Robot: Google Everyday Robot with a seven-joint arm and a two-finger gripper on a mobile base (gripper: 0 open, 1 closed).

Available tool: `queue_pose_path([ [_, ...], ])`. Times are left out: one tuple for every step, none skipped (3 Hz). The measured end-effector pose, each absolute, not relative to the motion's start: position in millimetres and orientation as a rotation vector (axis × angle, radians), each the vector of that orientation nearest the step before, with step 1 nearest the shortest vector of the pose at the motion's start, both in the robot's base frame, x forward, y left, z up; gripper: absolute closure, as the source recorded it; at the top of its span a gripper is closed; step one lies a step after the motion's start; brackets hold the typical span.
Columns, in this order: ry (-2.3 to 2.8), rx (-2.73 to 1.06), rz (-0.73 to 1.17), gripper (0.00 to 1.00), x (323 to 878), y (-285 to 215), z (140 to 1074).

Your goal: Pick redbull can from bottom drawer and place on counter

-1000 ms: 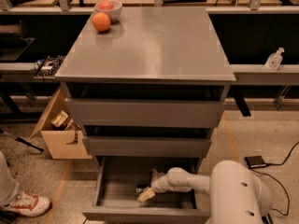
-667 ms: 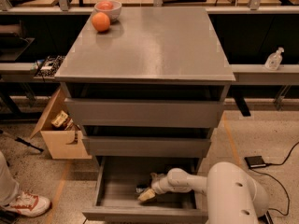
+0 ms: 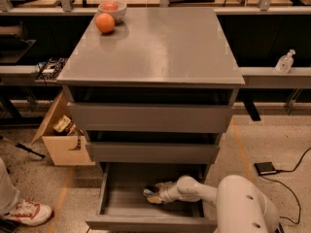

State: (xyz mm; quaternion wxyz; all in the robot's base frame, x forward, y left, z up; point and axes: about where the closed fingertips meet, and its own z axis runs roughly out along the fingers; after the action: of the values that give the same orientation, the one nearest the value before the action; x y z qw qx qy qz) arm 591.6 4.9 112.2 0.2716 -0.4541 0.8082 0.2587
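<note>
The bottom drawer [image 3: 116, 203] is pulled open below the two wider grey drawers. My gripper [image 3: 155, 194] reaches into it from the right, low over the drawer floor near its middle. A small dark bluish thing, the redbull can [image 3: 148, 192], lies at the gripper's tip, mostly hidden by it. The grey counter [image 3: 160, 47] on top of the cabinet holds an orange fruit [image 3: 105, 23] and a bowl [image 3: 112, 7] at its far left corner.
An open cardboard box [image 3: 63, 140] stands on the floor left of the cabinet. A person's shoe [image 3: 24, 212] is at the lower left. A small black device [image 3: 266, 168] with a cable lies on the floor at right. A clear bottle [image 3: 285, 62] sits on the right shelf.
My gripper has moved slightly down and stays at the can. Nothing else has moved.
</note>
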Motion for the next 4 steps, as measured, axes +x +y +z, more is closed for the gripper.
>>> queue_pose_path([
  [2.1,-1.208,0.698,0.86,593.2,1.0,137.1],
  [1.952,-1.218,0.692,1.0,588.7,-1.0,189.2],
  [1.772,-1.236,0.681,1.0,577.9,-7.3,252.5],
  [1.772,-1.236,0.681,1.0,577.9,-7.3,252.4],
])
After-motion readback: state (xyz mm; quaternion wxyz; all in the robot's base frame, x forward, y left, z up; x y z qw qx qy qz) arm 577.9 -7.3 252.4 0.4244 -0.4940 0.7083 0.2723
